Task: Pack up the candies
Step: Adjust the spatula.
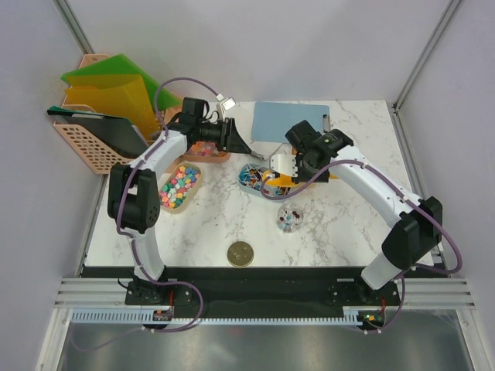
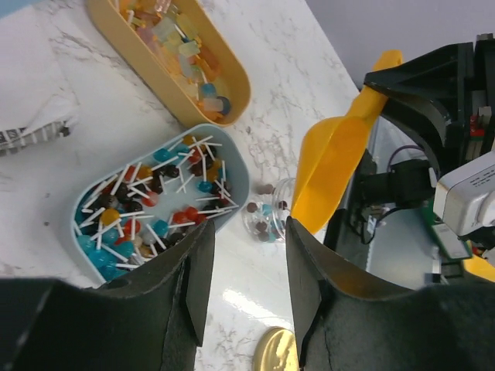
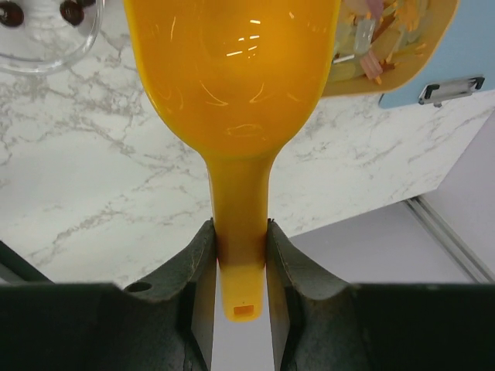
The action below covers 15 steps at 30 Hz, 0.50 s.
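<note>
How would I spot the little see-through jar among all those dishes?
Start at the white marble table, near its middle. Just on the arms' side of the blue dish of lollipops, and right of the round gold lid, stands a small jar. Unlike that oblong dish and the flat lid, it is round, clear and holds only a few sweets.

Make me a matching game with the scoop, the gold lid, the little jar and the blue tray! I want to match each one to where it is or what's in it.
Things:
1. orange scoop
2. gold lid
3. clear jar
4. blue tray

Matches:
A. full of lollipops
B. gripped by the right tool
C. lying near the table's front edge
D. only a few candies inside

Pairs: 1-B, 2-C, 3-D, 4-A
</note>
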Each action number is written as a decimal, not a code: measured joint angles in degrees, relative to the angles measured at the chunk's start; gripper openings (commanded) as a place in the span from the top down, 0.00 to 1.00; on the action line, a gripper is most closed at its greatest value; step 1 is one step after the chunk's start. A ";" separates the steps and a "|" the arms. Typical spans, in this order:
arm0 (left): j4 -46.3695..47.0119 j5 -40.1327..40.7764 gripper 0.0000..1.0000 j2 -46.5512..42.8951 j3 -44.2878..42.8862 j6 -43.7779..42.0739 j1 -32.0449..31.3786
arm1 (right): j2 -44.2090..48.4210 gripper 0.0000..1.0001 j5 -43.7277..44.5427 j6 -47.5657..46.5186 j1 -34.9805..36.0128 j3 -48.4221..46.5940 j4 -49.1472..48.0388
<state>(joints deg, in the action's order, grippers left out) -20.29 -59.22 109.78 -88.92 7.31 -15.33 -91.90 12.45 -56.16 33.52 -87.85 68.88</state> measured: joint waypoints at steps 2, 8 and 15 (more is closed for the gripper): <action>0.39 -1.55 0.52 1.05 0.00 1.55 -0.02 | -0.33 1.00 -1.16 0.81 0.00 -0.02 -1.75; 0.72 -3.43 0.52 2.40 0.24 3.34 -0.50 | -0.85 1.00 -2.82 1.95 -0.61 -0.48 -5.42; 0.79 -4.17 0.53 2.40 0.26 3.61 -1.60 | -3.89 1.00 -3.91 3.37 -0.79 -3.50 -7.93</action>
<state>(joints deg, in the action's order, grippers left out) -19.51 -63.40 112.18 -88.66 10.92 -16.93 -95.79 8.54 -52.80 32.73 -91.35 60.95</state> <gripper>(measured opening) 0.481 0.339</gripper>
